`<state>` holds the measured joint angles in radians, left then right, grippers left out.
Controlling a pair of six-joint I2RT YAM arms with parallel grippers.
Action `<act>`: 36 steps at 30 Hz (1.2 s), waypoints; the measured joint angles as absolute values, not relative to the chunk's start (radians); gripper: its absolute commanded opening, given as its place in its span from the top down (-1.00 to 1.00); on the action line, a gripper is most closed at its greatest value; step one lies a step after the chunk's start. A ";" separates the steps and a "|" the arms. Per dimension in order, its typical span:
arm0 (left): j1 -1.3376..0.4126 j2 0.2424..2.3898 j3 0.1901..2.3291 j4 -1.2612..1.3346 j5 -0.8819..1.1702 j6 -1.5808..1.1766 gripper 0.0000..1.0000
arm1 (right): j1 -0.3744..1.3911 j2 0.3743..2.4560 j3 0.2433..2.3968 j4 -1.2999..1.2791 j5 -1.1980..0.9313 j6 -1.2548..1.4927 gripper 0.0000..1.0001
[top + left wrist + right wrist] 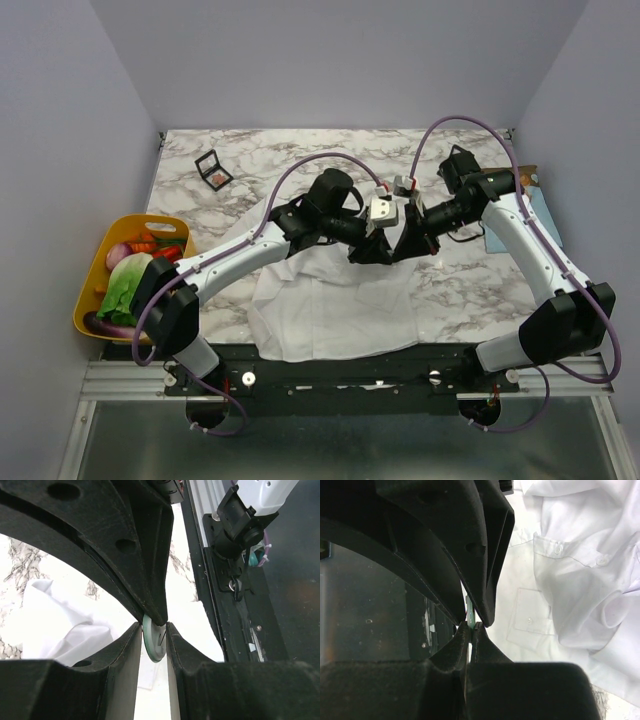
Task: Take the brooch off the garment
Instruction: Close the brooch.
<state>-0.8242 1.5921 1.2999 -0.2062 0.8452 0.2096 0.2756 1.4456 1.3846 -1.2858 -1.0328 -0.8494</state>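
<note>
The white garment (330, 310) lies spread on the marble table, partly under both arms. Above its upper edge my left gripper (368, 250) and right gripper (400, 245) meet tip to tip. In the left wrist view the brooch (154, 642), a small round disc with a green rim, stands on edge between my left gripper's (152, 626) fingers. The right gripper's dark fingers (150, 580) pinch its top. In the right wrist view my right gripper (471, 624) is shut on the brooch's thin green edge (470, 611). The garment (580, 580) lies below, apart from the brooch.
A yellow basket (90, 290) of vegetables hangs at the table's left edge. A small black makeup palette (213, 170) lies at the back left. A blue object (540, 215) sits at the right edge, behind the right arm. The black base rail (340, 365) runs along the near edge.
</note>
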 measured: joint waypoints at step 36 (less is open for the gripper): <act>-0.809 1.547 1.300 -0.256 0.779 0.273 0.34 | 0.274 1.446 1.385 -1.250 -1.044 -0.854 0.99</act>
